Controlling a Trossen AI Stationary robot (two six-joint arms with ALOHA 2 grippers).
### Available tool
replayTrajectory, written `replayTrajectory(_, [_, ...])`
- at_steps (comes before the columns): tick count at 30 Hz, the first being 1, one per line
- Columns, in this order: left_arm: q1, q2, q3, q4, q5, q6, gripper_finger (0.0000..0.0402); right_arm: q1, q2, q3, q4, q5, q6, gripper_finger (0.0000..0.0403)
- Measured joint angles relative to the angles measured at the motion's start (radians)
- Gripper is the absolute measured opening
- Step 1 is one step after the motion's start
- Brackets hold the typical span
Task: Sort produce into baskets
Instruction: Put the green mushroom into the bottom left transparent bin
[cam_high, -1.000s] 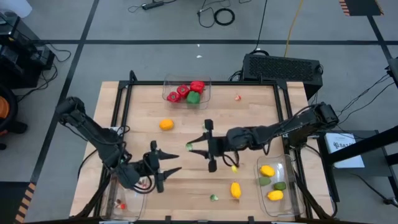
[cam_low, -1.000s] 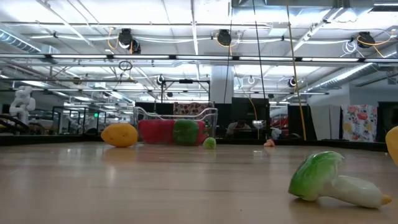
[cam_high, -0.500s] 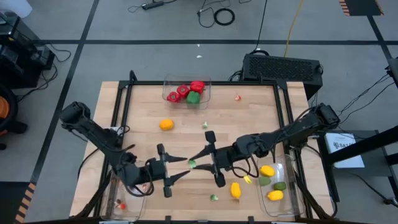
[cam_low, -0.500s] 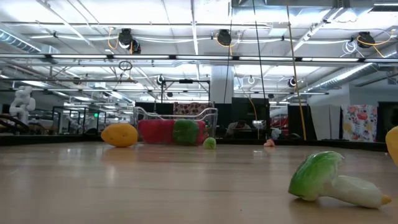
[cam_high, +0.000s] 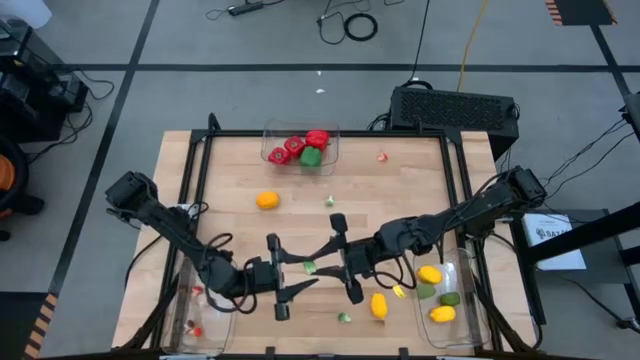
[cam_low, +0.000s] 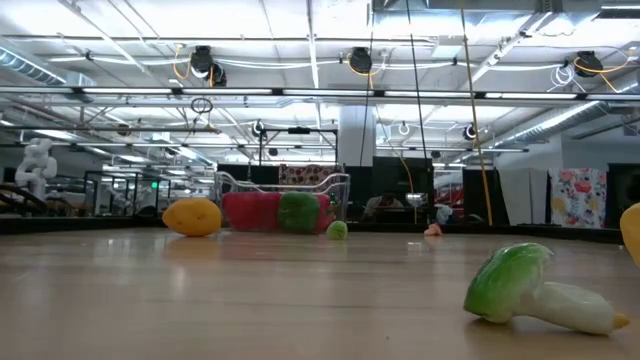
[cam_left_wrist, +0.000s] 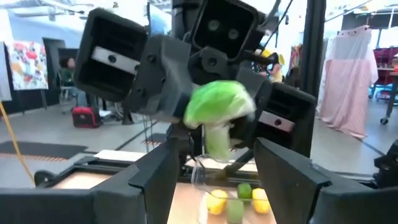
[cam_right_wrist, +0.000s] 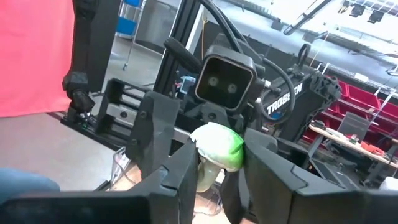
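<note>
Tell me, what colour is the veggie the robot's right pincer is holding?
The toy cabbage is bright green on top with a whitish stalk, clearest in the right wrist view.

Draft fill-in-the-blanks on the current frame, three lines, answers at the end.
1. The green-and-white vegetable is clamped in the ____ arm's claw.
2. The left claw faces that vegetable with its fingers ____.
3. The bin at the table's far edge holds red peppers and one ____ piece.

Answers: right; open; green
</note>
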Motion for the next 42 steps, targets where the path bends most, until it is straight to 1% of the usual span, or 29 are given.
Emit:
replayTrajectory(9, [0.000, 0.002, 0.000, 0.007, 0.002, 0.045, 0.0216, 0.000, 0.000, 0.000, -0.013, 0.001, 0.002, 0.0119])
replayTrajectory(17, [0.000, 0.002, 0.000, -0.017, -0.017, 0.051, 0.0214, 0.000, 0.000, 0.000, -0.012, 0.003, 0.002, 0.0119])
replayTrajectory(19, [-0.002, 0.002, 0.000, -0.017, -0.018, 0.055, 0.0205, 0.000, 0.000, 0.000, -0.013, 0.003, 0.002, 0.0119])
replayTrajectory(25, [-0.003, 0.002, 0.000, -0.017, -0.019, 0.056, 0.0163, 0.000, 0.000, 0.000, -0.017, 0.003, 0.009, 0.0119])
replayTrajectory(29, [-0.009, 0.002, 0.000, -0.017, -0.024, 0.079, 0.0144, 0.000, 0.000, 0.000, -0.019, 0.003, 0.016, 0.0119])
replayTrajectory(33, [-0.009, 0.002, 0.000, -0.017, -0.029, 0.079, 0.0137, 0.000, 0.000, 0.000, -0.025, 0.003, 0.017, 0.0119])
replayTrajectory(42, [-0.009, 0.002, 0.000, -0.017, -0.046, 0.081, 0.0136, 0.000, 0.000, 0.000, -0.026, 0.003, 0.017, 0.0119])
